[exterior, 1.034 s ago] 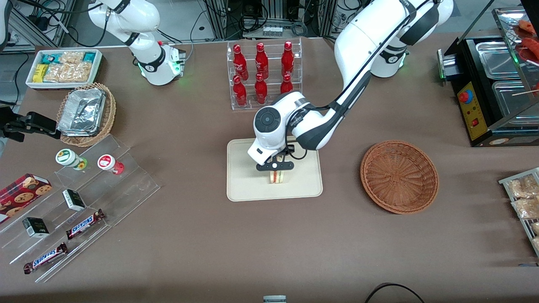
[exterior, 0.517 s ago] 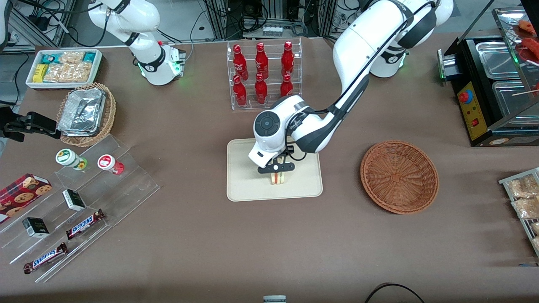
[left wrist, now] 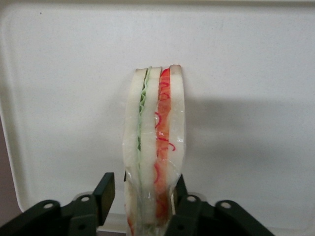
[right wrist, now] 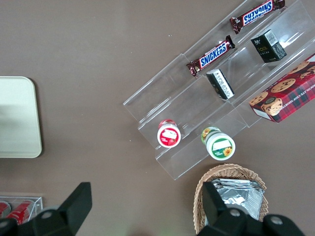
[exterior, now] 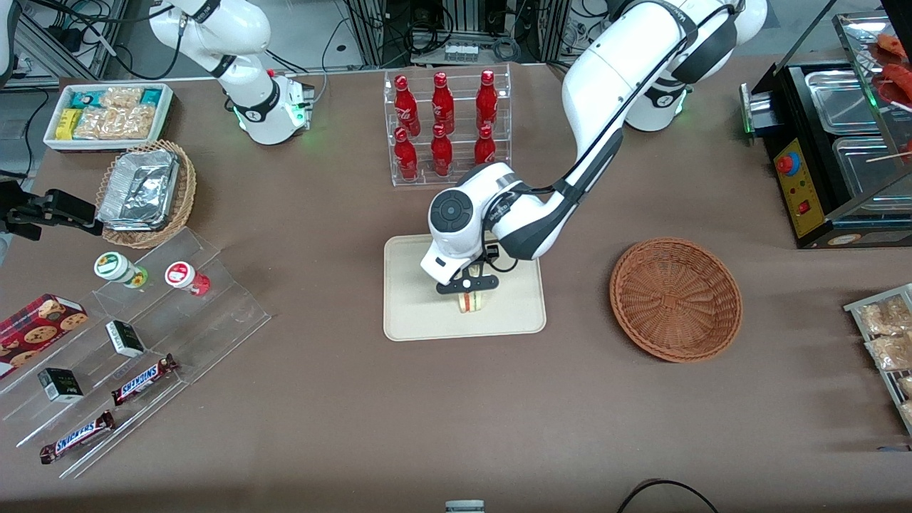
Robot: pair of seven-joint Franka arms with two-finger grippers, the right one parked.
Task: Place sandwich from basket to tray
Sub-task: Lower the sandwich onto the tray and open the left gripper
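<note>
"SNICKERS" on 2 candy bars point(right wrist: 212, 55) point(right wrist: 257, 12) on acrylic stand point(right wrist: 167, 93).

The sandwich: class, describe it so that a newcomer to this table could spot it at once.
Find the tray in front of the bottle rack. On it, at the gripper, stands the sandwich: the only white bread wedge there, striped red and green.

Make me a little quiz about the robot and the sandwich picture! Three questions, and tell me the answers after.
1. True or false: the sandwich is lying in the basket.
2. Pick one: the gripper hangs right over the A) tray, B) basket, C) red bottles.
3. Fill in: the clear rack holds ___ red bottles.

Key: 1 false, it stands on the tray; 2 A; 3 six.
</note>
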